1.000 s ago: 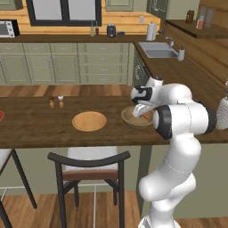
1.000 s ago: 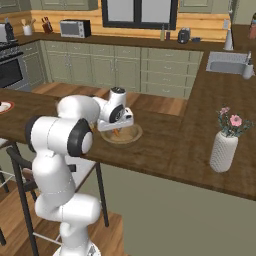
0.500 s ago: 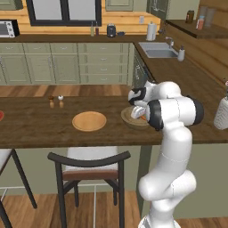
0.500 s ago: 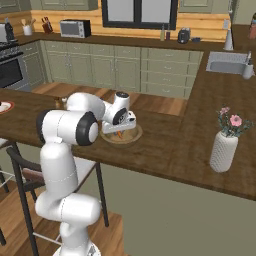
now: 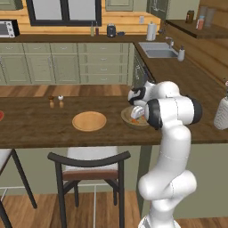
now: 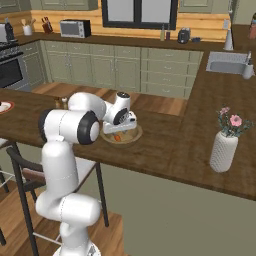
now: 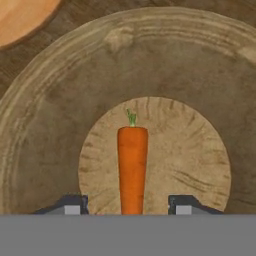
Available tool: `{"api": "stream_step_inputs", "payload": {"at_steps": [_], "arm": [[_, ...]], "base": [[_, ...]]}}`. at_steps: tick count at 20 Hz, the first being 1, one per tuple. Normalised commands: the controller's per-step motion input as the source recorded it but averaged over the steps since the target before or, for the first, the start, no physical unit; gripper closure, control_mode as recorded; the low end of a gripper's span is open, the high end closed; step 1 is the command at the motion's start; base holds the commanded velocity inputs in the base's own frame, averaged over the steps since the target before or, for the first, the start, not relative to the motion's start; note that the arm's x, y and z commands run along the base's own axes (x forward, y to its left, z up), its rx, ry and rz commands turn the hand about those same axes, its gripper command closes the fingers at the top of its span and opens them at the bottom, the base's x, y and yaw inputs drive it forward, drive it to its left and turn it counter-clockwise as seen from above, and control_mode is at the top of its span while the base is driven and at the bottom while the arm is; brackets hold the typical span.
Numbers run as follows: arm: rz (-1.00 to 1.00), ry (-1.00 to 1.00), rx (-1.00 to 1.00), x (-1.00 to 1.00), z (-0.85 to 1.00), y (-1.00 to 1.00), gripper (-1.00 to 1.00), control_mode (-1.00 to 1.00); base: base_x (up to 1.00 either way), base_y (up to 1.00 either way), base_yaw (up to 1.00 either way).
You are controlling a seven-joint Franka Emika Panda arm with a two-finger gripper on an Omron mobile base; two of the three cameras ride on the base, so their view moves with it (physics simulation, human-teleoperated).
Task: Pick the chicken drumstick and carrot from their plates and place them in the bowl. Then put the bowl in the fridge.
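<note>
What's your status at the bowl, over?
Gripper open, low over the bowl. Carrot lying on bowl floor between the fingertips, untouched. Tan plate bare. Nothing in the way.

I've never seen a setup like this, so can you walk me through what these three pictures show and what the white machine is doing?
The white machine is a robot arm with a two-finger gripper in a computer-rendered kitchen. Two pictures come from cameras behind the arm, one on each side. The third looks down from the hand itself. On the dark wooden counter sit a wooden bowl, a flat tan plate, and a vase of flowers. In the hand view, an orange carrot lies on the bowl's bottom, between the two finger tips, which stand apart from it. Nothing is held.
</note>
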Motion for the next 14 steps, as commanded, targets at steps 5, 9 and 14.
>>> {"api": "stream_step_inputs", "payload": {"at_steps": [5,9,14], "arm": [[0.0,-0.11,0.0,-0.48,0.32,0.0,-1.0,-1.0],[-0.14,-0.05,0.03,-0.99,0.4,0.0,-1.0,-1.0],[-0.33,0.1,0.04,-1.0,0.5,0.02,-1.0,-1.0]], "base": [[0.0,0.0,0.0],[0.0,0.0,0.0],[0.0,0.0,0.0]]}}
